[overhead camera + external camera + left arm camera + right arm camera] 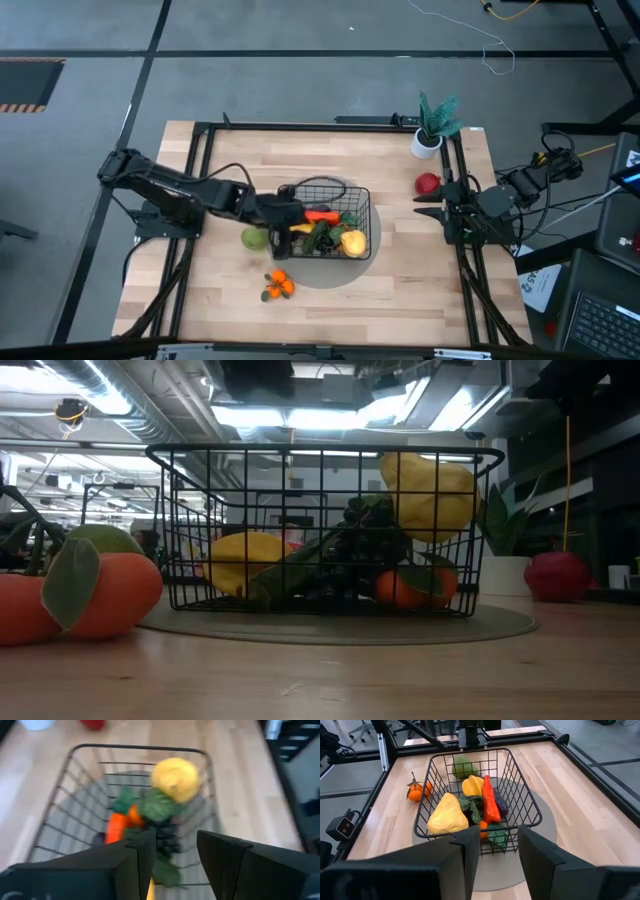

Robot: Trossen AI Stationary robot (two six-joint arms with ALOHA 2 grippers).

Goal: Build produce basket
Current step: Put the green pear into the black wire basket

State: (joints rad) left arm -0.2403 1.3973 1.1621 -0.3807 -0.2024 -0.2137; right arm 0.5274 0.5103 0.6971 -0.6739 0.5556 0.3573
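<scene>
Left gripper [283, 222] hovers at the basket's [362, 200] left rim, fingers spread, pinching nothing. Just outside that rim lies a green pear [254, 238]; small oranges [278, 285] sit on the table nearer the front edge. On a grey round mat [330, 274], the black wire basket holds a red-orange carrot [320, 214], a yellow fruit [353, 243] and dark green pieces. Farther right, a red apple [427, 184] lies beside the right gripper [420, 205], which waits with fingers apart, empty.

The left arm stretches across the worktop [400, 270], its tool [283, 222] open at the basket's [362, 205] left rim. The right tool [425, 205] waits open, right of the basket.
</scene>
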